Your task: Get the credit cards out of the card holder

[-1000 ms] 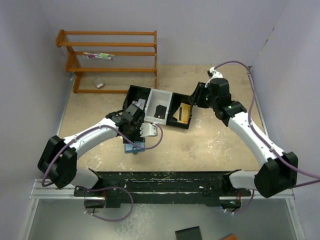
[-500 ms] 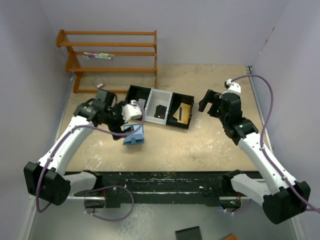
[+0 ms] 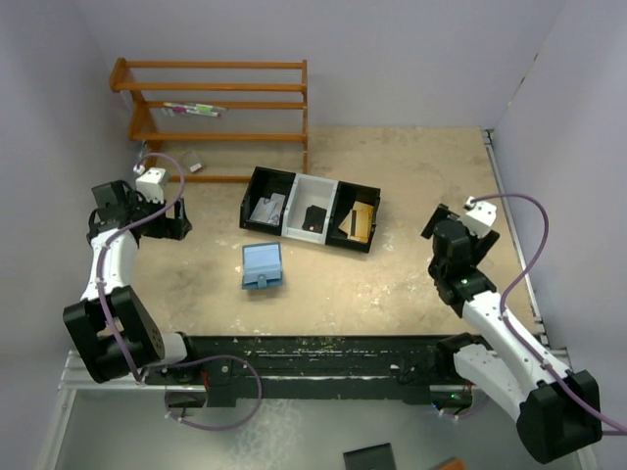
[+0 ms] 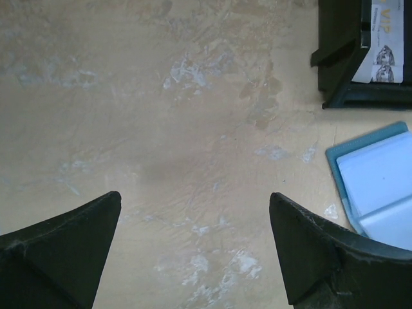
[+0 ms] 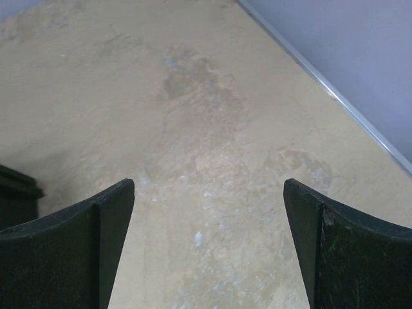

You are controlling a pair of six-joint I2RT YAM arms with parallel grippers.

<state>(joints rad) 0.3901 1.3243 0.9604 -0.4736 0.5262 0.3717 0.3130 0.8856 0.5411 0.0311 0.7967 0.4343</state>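
The blue card holder (image 3: 263, 266) lies flat on the table in front of the tray, showing its pale pockets; its corner shows at the right edge of the left wrist view (image 4: 376, 187). A gold-tan credit card (image 3: 362, 220) leans in the tray's right compartment, a dark card (image 3: 314, 215) lies in the middle one, and pale cards (image 3: 266, 209) lie in the left one. One printed card (image 4: 386, 38) shows in the left wrist view. My left gripper (image 3: 179, 223) (image 4: 194, 196) is open over bare table, far left of the holder. My right gripper (image 3: 436, 223) (image 5: 208, 187) is open over bare table, right of the tray.
The black-and-white three-compartment tray (image 3: 298, 178) stands mid-table; its corner shows in both wrist views (image 4: 347, 96) (image 5: 13, 193). A wooden rack (image 3: 220, 117) stands at the back left with a small item (image 3: 193, 164) under it. Walls close in on both sides.
Both arms have pulled back from the tray and holder, the left toward the left wall, the right toward the right. Both grippers have opened wide. The holder now lies alone on the table.
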